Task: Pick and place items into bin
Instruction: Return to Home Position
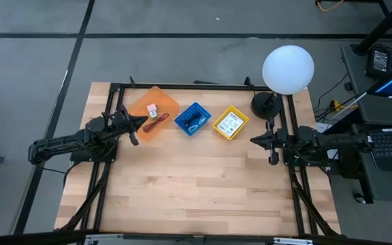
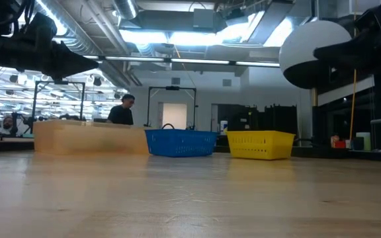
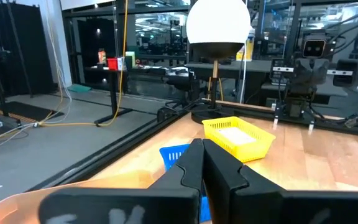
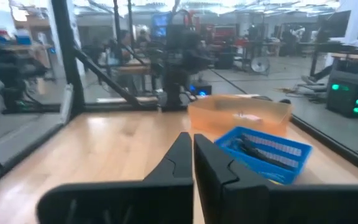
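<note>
Three small bins stand in a row on the far half of the wooden table. The orange bin (image 1: 159, 101) holds a pink block (image 1: 152, 109) and a red cord (image 1: 152, 124). The blue bin (image 1: 182, 116) holds a black coiled cable (image 1: 196, 123). The yellow bin (image 1: 241, 113) holds a white printed packet (image 1: 229, 124). My left gripper (image 1: 143, 120) is shut and empty, pointing level over the orange bin's left rim. My right gripper (image 1: 253, 141) is shut and empty, pointing level at the table's right side, near the yellow bin.
A white globe lamp (image 1: 288, 68) on a black base (image 1: 264, 104) stands at the far right corner. Black frame rails (image 1: 182, 86) run along the far edge and both sides. The near half of the table (image 1: 196, 190) is bare wood. A person (image 2: 121, 109) shows far behind.
</note>
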